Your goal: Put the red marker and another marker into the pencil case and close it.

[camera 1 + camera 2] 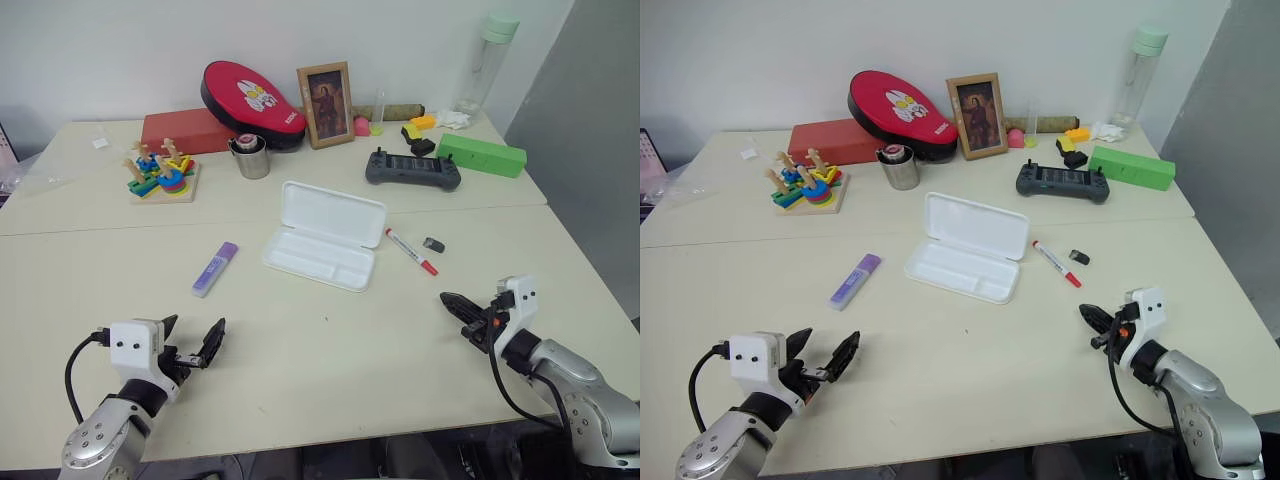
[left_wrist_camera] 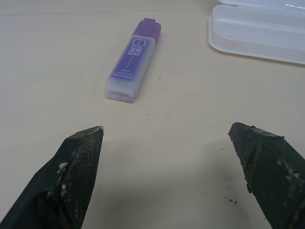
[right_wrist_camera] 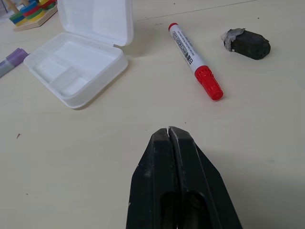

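White plastic makes up the pencil case (image 1: pixel 325 236), which lies open in the middle of the desk (image 1: pixel 330 360), lid tipped back, trays bare. Nothing has been put inside yet.

The red marker (image 1: pixel 411 251) lies flat at about 3 o'clock from the case, just beside it, with its red cap toward the robot. A small dark lump (image 1: pixel 433 245) is seen close to the marker, at its 3 o'clock. The purple highlighter (image 1: pixel 215 268) lies at about 9 o'clock from the case, well apart from it.

The left end effector (image 1: pixel 192 345) is spread wide and holds nothing; the highlighter sits ahead of it at 12 o'clock. The right end effector (image 1: pixel 457 304) is pressed shut and empty, with the red marker ahead of it at about 11 o'clock.

Several things could go wrong from here:

- The right end effector must be opened first, or the marker would only be pushed.
- The marker is thin and round, so it could be rolled away by a bump.
- The dark lump could be picked up by mistake, since it is so near.
- The light case could be knocked or slid when a pen is dropped in.
- The lid could be stopped from closing if a pen is laid across a tray wall.
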Motion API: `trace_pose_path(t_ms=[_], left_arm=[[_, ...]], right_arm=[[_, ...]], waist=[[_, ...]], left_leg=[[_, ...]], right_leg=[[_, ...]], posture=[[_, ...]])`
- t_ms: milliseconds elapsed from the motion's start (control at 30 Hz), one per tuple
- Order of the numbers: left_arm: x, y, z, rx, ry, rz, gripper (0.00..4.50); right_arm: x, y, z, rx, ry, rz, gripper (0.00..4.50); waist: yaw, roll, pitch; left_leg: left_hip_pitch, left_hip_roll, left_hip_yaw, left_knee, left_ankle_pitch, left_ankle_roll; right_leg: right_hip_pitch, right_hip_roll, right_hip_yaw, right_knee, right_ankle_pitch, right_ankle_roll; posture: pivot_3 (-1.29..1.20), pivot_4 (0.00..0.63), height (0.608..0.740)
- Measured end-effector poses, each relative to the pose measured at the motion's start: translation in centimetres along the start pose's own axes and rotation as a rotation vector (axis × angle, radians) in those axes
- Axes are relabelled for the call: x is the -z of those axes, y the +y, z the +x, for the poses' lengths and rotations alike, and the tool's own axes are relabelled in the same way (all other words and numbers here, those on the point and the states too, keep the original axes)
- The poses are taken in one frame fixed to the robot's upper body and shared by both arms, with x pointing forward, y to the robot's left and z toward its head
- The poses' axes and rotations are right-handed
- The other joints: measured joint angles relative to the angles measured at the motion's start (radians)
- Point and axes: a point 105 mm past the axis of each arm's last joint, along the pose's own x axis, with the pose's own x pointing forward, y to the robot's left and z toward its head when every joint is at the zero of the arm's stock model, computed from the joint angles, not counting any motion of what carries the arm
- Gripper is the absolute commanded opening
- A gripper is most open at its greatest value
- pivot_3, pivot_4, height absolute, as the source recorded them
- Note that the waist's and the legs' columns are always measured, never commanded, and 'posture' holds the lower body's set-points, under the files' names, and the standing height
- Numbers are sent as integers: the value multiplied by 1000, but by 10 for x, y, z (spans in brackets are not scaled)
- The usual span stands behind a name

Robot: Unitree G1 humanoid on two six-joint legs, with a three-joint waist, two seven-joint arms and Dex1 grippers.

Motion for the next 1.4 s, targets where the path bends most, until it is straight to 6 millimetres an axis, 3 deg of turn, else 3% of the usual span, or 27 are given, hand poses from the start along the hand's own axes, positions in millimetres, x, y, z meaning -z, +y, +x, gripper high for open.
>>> trace_pose_path(t_ms=[900, 1400], left_arm=[[-1, 4, -7, -7, 23, 14, 4500], [-2, 4, -6, -3, 22, 18, 4500]], right_arm=[[10, -6, 3, 24, 105, 30, 13], [3, -1, 6, -10, 78, 29, 3578]], waist=[[0, 0, 0], [0, 0, 0]], left_leg=[[0, 0, 0, 0, 0, 0], [0, 0, 0, 0, 0, 0]], right_leg=[[0, 0, 0, 0, 0, -1], [0, 0, 0, 0, 0, -1]], posture=[[0, 150, 740], [0, 150, 740]])
